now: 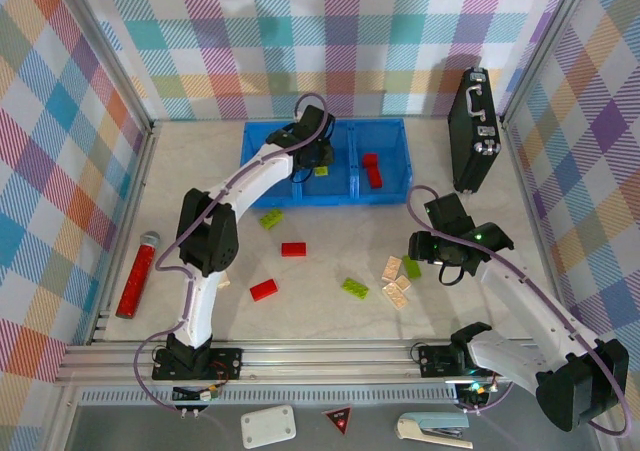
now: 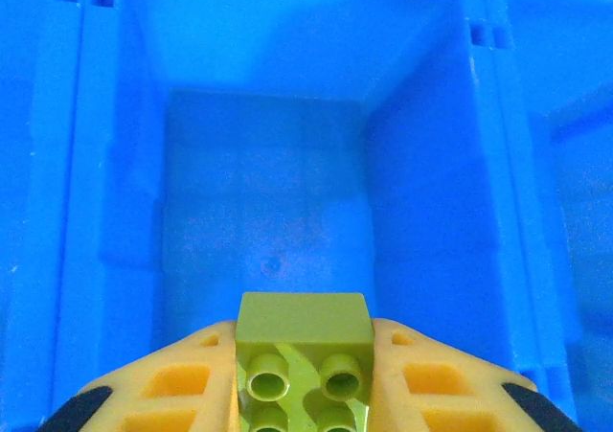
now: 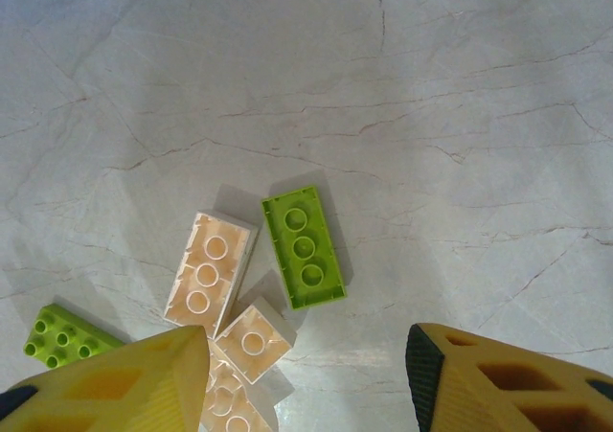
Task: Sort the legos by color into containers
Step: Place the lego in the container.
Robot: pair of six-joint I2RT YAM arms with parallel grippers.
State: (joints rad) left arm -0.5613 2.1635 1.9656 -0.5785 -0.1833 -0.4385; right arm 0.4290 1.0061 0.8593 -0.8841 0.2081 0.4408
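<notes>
So the left gripper point(image 2: 305, 360) was clamped tight on a lime green lego point(image 2: 305, 319), studs facing the wrist camera, hanging over the blue bin point(image 1: 262, 136). From the top camera it looked like the middle compartment, but the arm covered the divider on that side, so I can't swear to it. The right-hand compartment had red legos point(image 1: 371, 170) lying in it. Over on the right, the right gripper point(image 3: 306, 375) had its fingers spread apart with nothing between them, hovering above the table point(image 3: 431, 116) right by a little cluster: an upside-down lime brick point(image 3: 304, 245) just beside a beige brick point(image 3: 209, 271), more beige ones touching below it, and another lime one point(image 3: 62, 336) studs-up off to the side. A few more were loose mid-table: two red bricks point(image 1: 293, 249) and a lime one point(image 1: 270, 219) nearer the bin.
</notes>
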